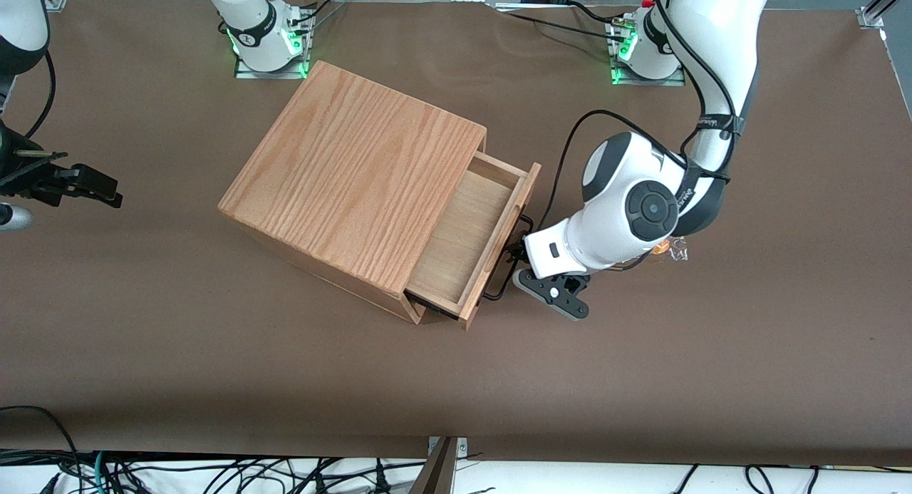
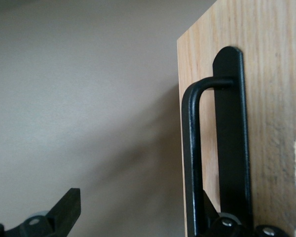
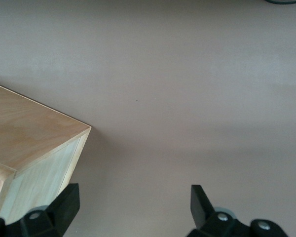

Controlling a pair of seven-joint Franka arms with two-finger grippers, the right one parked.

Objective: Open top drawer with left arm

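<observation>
Standing partly pulled out of the oak box (image 1: 356, 180), the top drawer (image 1: 470, 237) shows its pale bottom — the gripper (image 1: 524, 266) sits at the wire handle (image 2: 192, 163), fingers spread, one hooked inside it — more pulling likely remains.

The black two-finger gripper (image 1: 514, 260) of the large white jointed left arm (image 1: 630, 205) sat at the long thin black wire handle (image 1: 511, 259) of the shallow light-wood top drawer (image 1: 467, 237), its white wrist block just past it, toward the working arm's end of the table. The drawer stood pulled partway out of the big oak-grain wooden box (image 1: 356, 177), its pale smooth bottom exposed beside the gripper. The brown table surface (image 1: 214, 351) spread out beneath the gripper, nearer the camera.
</observation>
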